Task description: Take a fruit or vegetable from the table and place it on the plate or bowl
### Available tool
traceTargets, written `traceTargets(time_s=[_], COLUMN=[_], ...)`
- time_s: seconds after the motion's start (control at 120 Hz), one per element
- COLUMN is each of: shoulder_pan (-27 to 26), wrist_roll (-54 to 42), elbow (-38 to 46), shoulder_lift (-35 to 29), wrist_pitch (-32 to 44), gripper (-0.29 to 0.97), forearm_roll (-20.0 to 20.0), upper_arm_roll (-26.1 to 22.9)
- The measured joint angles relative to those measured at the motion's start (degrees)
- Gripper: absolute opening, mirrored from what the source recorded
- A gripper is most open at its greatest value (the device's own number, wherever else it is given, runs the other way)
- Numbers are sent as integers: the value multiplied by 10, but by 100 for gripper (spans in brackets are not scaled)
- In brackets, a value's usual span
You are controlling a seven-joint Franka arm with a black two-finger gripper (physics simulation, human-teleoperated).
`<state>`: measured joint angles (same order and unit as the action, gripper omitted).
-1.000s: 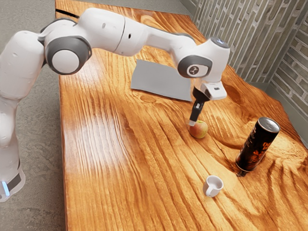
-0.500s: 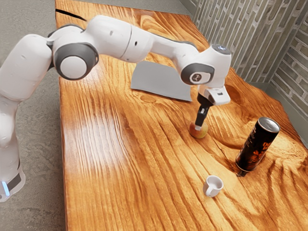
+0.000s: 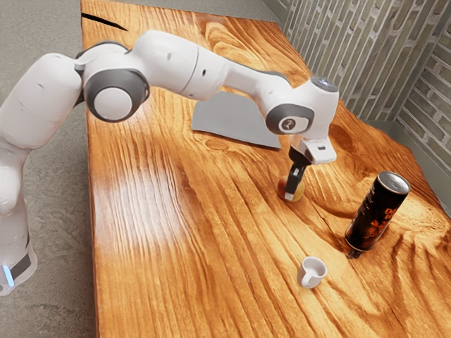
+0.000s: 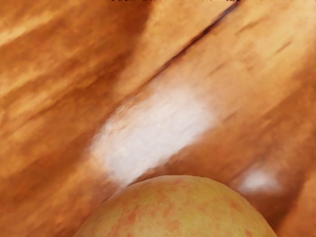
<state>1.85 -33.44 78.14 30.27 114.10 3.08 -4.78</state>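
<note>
Gripper [image 3: 291, 193] down at apple [image 3: 300, 191] on wooden table [image 3: 176, 239]; can't tell if clenched or released.

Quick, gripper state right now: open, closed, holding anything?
Gripper: down at the apple, which sits on the table; open or closed cannot be told.

Arm [image 3: 176, 63]: glossy white rounded shells, grey joint rings, white disc caps. Wrist cap [image 3: 287, 124]: grey, small white mark. Base [image 3: 14, 260]: blue light, 8 o'clock. Gripper [image 3: 289, 196]: slim, black, pale band.
</note>
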Motion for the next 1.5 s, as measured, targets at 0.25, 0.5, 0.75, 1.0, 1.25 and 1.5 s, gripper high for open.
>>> traceTargets(time_s=[0.25, 0.5, 0.75, 1.0, 1.25, 1.5], shoulder_pan=[-8, -6, -2, -2, -1, -1], wrist_roll=[-1, 1, 20, 44, 66, 88], elbow=[0, 1, 1, 0, 2, 2], shoulder_lift=[6, 6, 1, -20, -103, -145], wrist_pitch=[3, 1, -15, -46, -105, -169], gripper=[67, 58, 41, 39, 40, 39], forearm_roll=[-3, -5, -2, 2, 5, 14], upper_arm_roll=[-1, 2, 3, 4, 19, 77])
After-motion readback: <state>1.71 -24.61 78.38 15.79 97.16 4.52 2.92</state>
